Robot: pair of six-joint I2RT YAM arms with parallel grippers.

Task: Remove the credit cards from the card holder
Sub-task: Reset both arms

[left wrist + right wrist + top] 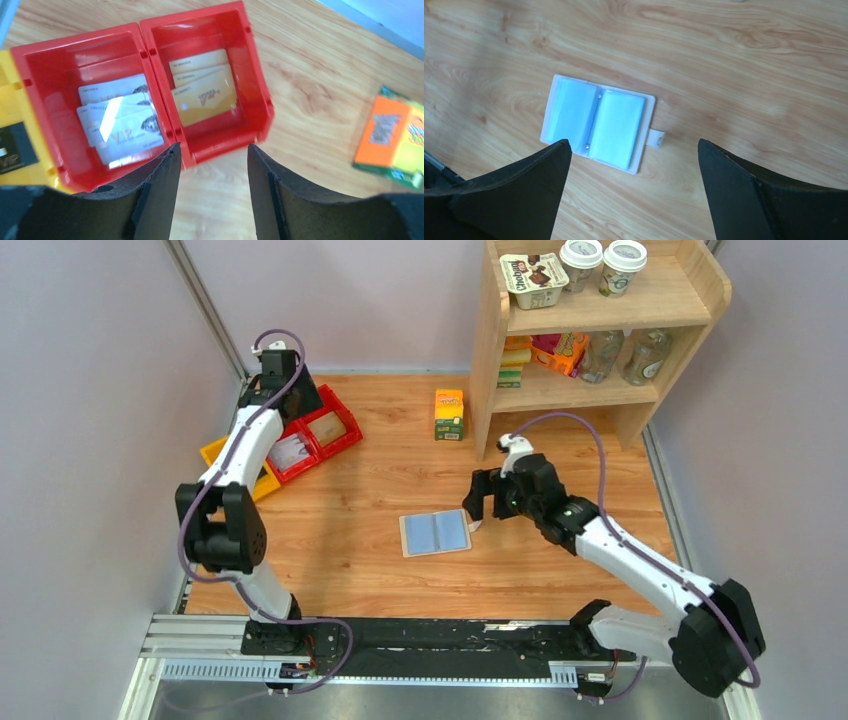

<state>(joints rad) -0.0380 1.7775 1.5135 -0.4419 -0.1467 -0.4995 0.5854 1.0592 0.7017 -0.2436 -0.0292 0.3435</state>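
Card holder [435,533] is lying spread flat near the middle of the tabletop [380,570], its light blue inside facing up and its small closing tab sticking out from the edge that is facing my right tool [487,502]. That tool is hanging just beside the tab end, above the wood and not touching the holder. In the right wrist view the card holder [598,123] is sitting ahead of the right tool [634,145] and toward one finger, with the tab lying in the gap. Its jaws are standing as wide as they go, gripping nothing. Whether any card is sitting in the blue sleeves, I cannot tell. My left tool [283,400] is hovering well apart from the holder, over the two red bins [255,90] at the far left of the tabletop. In the left wrist view the left tool [212,147] is showing its jaws partly apart with nothing between them. Credit cards [120,125], greyish-white ones, are lying overlapped in one red bin; gold cards [202,95] are lying in the red bin touching it. A yellow bin [7,100] is sitting against the reds, holding a dark card [15,147].
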